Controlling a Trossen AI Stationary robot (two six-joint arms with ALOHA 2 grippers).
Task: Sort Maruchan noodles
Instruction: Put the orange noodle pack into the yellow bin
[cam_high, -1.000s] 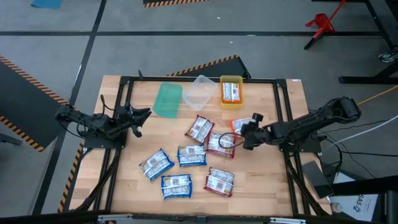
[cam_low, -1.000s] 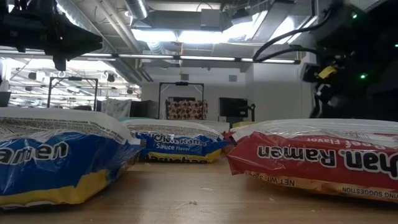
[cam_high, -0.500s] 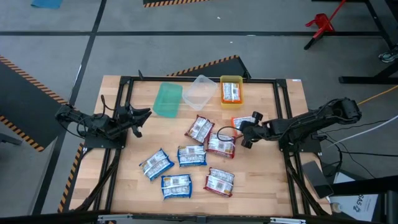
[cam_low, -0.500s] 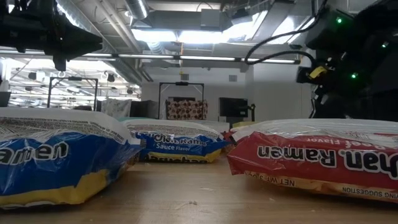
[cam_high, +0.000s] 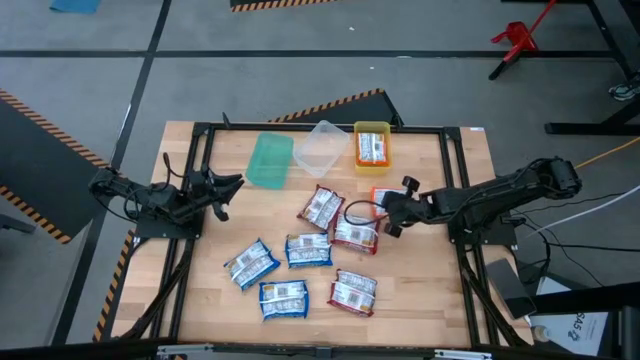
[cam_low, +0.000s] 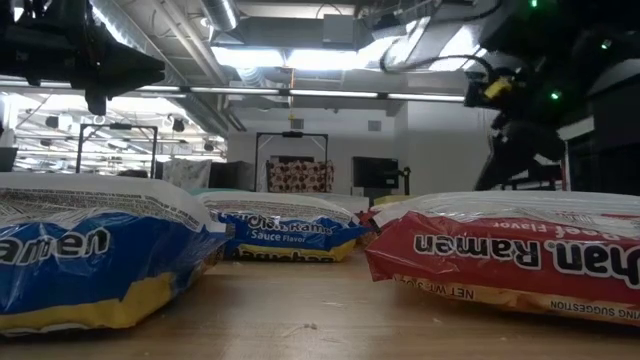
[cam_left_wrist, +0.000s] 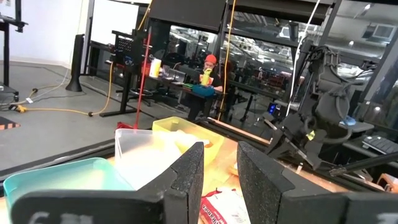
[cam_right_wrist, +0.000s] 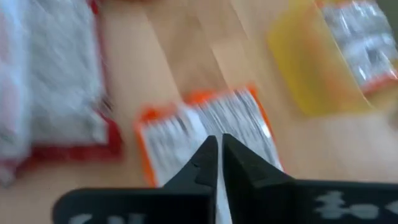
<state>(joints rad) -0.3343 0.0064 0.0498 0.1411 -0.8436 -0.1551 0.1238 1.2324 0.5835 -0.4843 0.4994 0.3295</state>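
Orange packet (cam_high: 381, 196) flat on the wood right of centre in the high view, just below the yellow bin (cam_high: 372, 146), maroon packet (cam_high: 353, 232) close at lower left. Right gripper (cam_high: 394, 211) over it, pinched shut, apparently on nothing. Risk: closed too high, a lift coming up bare; or snagging the maroon neighbour. Left gripper (cam_high: 224, 187) parked mid-left, narrowly parted, empty
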